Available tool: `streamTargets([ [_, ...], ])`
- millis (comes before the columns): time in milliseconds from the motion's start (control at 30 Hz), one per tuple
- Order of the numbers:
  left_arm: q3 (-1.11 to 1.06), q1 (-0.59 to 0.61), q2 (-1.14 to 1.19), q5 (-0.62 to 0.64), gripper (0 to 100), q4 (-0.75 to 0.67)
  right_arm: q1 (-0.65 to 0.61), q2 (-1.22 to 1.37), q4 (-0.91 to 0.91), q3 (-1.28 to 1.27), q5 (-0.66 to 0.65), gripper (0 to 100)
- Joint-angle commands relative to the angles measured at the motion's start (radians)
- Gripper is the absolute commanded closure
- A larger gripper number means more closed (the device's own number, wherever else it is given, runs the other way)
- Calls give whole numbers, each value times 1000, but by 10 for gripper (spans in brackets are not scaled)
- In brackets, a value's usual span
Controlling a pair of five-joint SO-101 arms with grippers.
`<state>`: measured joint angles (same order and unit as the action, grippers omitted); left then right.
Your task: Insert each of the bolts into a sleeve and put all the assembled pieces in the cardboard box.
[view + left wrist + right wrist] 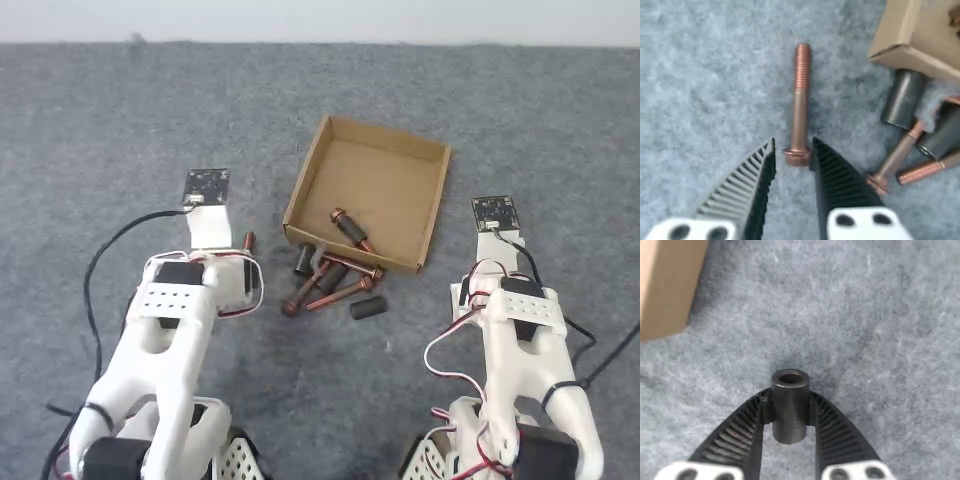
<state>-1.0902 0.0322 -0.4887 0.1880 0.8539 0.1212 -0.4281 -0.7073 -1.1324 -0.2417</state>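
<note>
Left claw is low over the grey tabletop, fingers narrowly parted and standing either side of the flanged head of a copper bolt, not closed on it yet. That bolt lies flat and alone, just off the near left corner of the cardboard box, with its threaded end pointing away from me. Taking it by the head makes sense, since the whole shank stays free to go into a bore.

Over on the right, my right claw is clamped on a dark sleeve, fingers pinching its sides. The open bore faces up along the claw, so nothing blocks the mouth where a bolt would enter. Whether that sleeve's far end rests on the tabletop or hangs just above it, I can't quite tell. It sits out past the box's right side, well apart from everything else.

The box stands mid-tabletop with one assembled piece already inside, near its front wall. Hard against that wall, outside, is the heap of loose bolts and sleeves waiting their turn.

My read: close the left fingers, lift, then bring shank to bore.
</note>
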Motion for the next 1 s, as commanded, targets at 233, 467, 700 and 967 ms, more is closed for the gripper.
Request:
streamTargets([
  [233,-27,-163,-40,-92,989,-141,5,1,16,58,9,993],
  [467,27,-175,106,-55,989,-117,5,1,16,58,9,993],
  [700,243,-141,368,-81,990,69,5,1,16,58,9,993],
  [967,278,2,411,-124,990,121,5,1,19,58,9,993],
])
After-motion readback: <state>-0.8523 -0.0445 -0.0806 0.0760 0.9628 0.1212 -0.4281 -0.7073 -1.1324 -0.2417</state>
